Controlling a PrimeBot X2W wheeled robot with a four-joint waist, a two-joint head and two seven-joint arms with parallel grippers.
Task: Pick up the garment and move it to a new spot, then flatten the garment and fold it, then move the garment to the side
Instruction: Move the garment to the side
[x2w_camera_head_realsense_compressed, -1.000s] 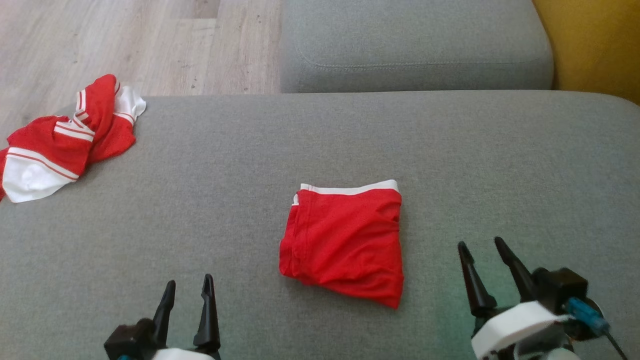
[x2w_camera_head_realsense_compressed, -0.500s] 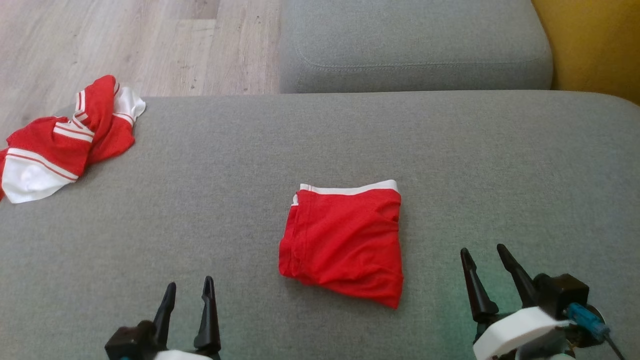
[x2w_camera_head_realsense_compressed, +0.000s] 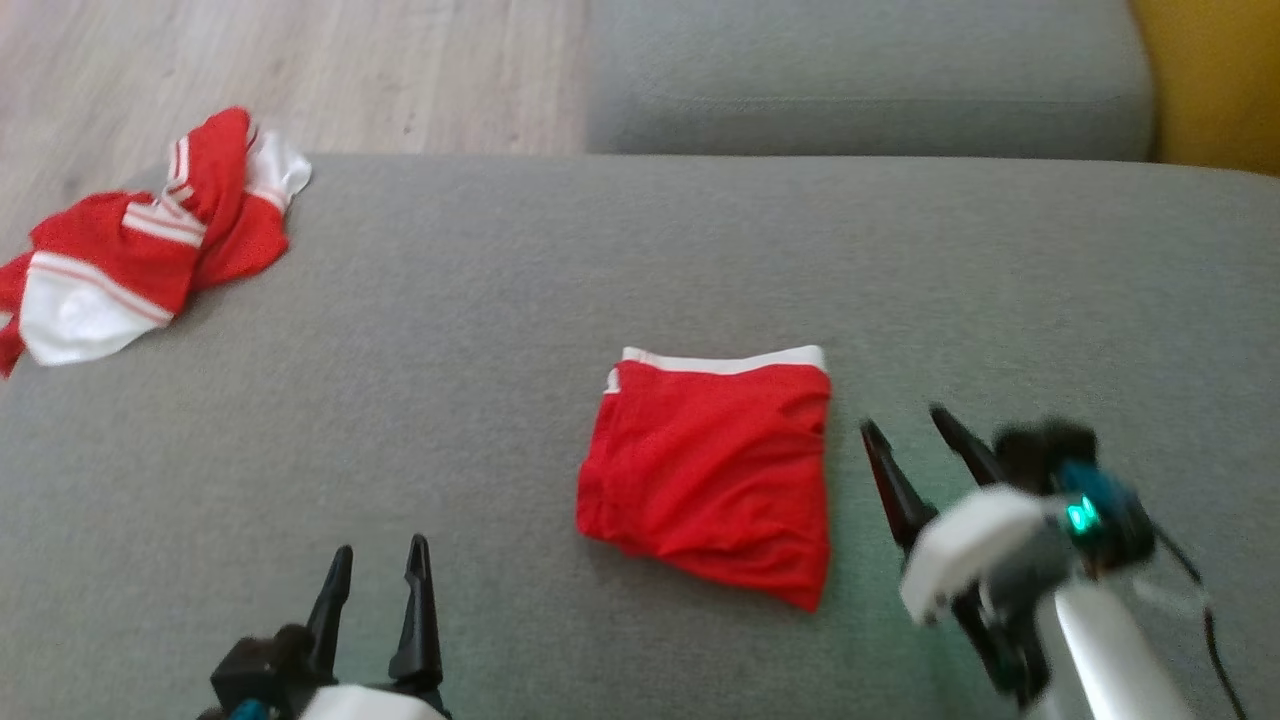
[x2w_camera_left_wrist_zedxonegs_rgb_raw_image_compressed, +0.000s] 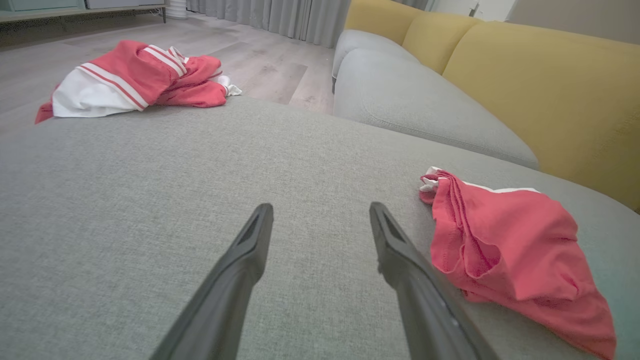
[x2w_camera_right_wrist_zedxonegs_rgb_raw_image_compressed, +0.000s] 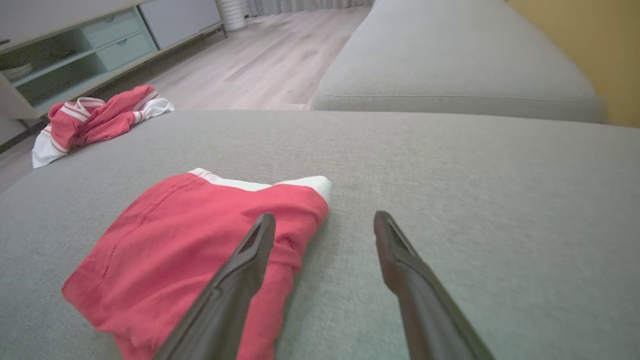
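Folding looks done to me: the red garment (x2w_camera_head_realsense_compressed: 710, 470) lies in a neat square mid-cushion on the grey sofa (x2w_camera_head_realsense_compressed: 400, 350), so this is the move-it-aside step. Right pincer (x2w_camera_head_realsense_compressed: 903, 417) hovers just off its 3 o'clock edge, jaws apart, empty. Left pincer (x2w_camera_head_realsense_compressed: 381, 545) sits at 7 o'clock, also apart. Next move needs a pinch through every layer (or the fold flops open).

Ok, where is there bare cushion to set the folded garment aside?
Free: the broad stretch of grey cushion between the folded garment and the crumpled garment; also the cushion's right end, past the right gripper. Crowded: the far-left corner, where the crumpled garment lies.
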